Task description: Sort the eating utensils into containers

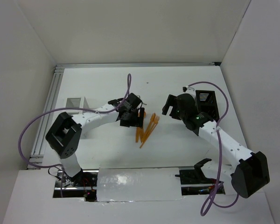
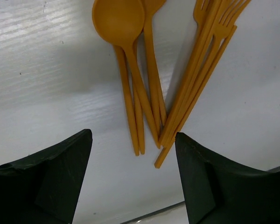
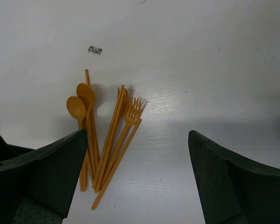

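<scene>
You are working in a robotics lab cell, not a kitchen. Your white worktop (image 1: pixel 112 81) is boxed in by plain white panels (image 1: pixel 130 28) at the back and on both sides, and a slotted aluminium rail (image 1: pixel 46 112) runs down its left edge. The left arm (image 1: pixel 91 120) and right arm (image 1: pixel 224 142) are bolted at the near edge. Purple cables (image 1: pixel 21 137) loop loose from them, and bare wiring (image 1: pixel 72 182) shows at the left base. The orange plastic utensils (image 1: pixel 147 128) lie straight on the bare worktop, thin moulded pieces in a loose bunch.

Orange utensils (image 1: pixel 148 128) lie between white caddy (image 1: pixel 75 101), black caddy (image 1: pixel 206 98).
</scene>
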You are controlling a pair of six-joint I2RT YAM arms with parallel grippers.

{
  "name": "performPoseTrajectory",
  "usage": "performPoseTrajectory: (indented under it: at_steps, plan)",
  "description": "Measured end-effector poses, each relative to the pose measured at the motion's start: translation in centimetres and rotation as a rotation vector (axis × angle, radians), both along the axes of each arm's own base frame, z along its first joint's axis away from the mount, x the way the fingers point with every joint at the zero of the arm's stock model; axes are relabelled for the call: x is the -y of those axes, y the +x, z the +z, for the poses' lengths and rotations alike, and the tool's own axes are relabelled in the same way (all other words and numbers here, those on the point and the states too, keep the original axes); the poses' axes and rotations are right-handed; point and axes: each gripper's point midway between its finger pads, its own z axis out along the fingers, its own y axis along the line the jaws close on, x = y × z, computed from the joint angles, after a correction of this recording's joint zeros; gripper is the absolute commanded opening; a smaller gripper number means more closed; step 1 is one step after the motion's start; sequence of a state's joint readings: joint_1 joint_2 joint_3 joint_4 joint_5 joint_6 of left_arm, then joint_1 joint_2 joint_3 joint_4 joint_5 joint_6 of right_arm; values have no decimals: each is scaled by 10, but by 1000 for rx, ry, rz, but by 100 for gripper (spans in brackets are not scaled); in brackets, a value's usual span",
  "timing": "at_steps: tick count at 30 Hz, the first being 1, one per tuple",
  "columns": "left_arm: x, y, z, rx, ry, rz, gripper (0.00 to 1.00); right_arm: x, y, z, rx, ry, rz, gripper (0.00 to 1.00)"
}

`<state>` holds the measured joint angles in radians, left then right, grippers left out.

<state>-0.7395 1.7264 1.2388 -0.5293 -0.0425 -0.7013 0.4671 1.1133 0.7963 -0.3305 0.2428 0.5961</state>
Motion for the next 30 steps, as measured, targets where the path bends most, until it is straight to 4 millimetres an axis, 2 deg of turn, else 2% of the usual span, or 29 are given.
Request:
performPoseTrajectory:
  at_steps: [8, 14, 15, 23, 25, 30]
  plan:
    - [31, 22, -15, 12, 40, 96, 73, 12, 3, -2, -13, 7, -1, 95]
    - [30, 20, -38, -27, 98, 130, 71, 20, 2, -1, -8, 17, -4, 95]
    - [29, 21, -41, -32, 104, 141, 65, 22, 2, 0, -5, 20, -6, 95]
    - [29, 28, -47, -29, 131, 168, 59, 27, 0, 0, -8, 35, -7, 95]
    - [30, 30, -48, -28, 132, 180, 53, 29, -1, -3, -16, 35, -9, 95]
    - [29, 32, -50, -28, 136, 187, 51, 30, -4, -6, -22, 41, -7, 95]
